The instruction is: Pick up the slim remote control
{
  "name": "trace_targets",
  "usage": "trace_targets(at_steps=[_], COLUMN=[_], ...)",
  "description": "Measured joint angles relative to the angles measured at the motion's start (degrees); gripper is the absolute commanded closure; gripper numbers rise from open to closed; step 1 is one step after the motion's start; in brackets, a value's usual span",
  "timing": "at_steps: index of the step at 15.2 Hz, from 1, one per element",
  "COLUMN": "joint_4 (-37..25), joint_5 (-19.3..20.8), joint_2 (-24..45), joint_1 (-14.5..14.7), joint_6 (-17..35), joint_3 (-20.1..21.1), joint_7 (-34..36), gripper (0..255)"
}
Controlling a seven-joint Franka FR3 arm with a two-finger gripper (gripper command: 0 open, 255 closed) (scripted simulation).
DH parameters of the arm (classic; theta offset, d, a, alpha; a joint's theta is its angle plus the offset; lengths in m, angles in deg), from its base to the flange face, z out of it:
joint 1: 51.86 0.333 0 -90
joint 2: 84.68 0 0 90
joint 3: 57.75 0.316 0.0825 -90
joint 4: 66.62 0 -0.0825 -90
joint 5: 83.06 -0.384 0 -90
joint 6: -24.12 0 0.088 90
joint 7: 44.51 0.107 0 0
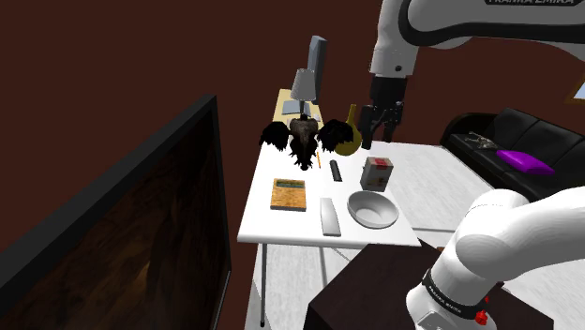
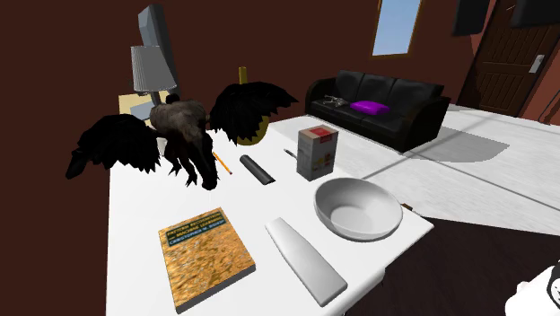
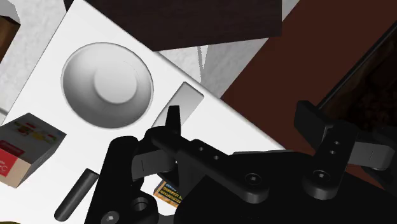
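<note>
A slim dark remote (image 1: 335, 172) (image 2: 256, 169) (image 3: 75, 194) lies on the white table (image 1: 267, 225) between a pencil and a red-and-white box. A longer pale grey flat bar (image 1: 328, 216) (image 2: 305, 260) (image 3: 180, 102) lies near the table's front edge, beside a bowl. My black gripper (image 1: 376, 131) (image 3: 242, 124) hangs open in the air over the table's far side, well above and behind the box and apart from both bars. Nothing is between its fingers.
A white bowl (image 1: 372, 208) (image 2: 357, 208) (image 3: 108, 83), the box (image 1: 377, 172) (image 2: 316, 151), an orange book (image 1: 289, 194) (image 2: 205, 256), a black winged figure (image 1: 302, 139) (image 2: 184, 135), a lamp (image 1: 302, 84) and a yellow vase (image 1: 349, 141) share the table. A large dark screen (image 1: 141, 234) stands at the shoulder view's left, a black sofa (image 1: 506, 150) at its right.
</note>
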Motion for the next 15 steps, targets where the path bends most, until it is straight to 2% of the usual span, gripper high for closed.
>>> trace_targets(at_steps=[2, 4, 9, 15], joint_4=[0.76, 3.06, 9.82, 15.29], joint_5=[-0.09, -0.13, -0.73, -0.76], joint_2=[0.18, 0.91, 3.95, 11.91], joint_1=[-0.18, -0.91, -2.80, -5.54], joint_6=[1.01, 4.31, 15.08, 29.78], joint_3=[0.19, 0.47, 1.99, 3.25], joint_7=[0.50, 1.82, 6.56, 11.81], gripper=[0, 0, 0, 0])
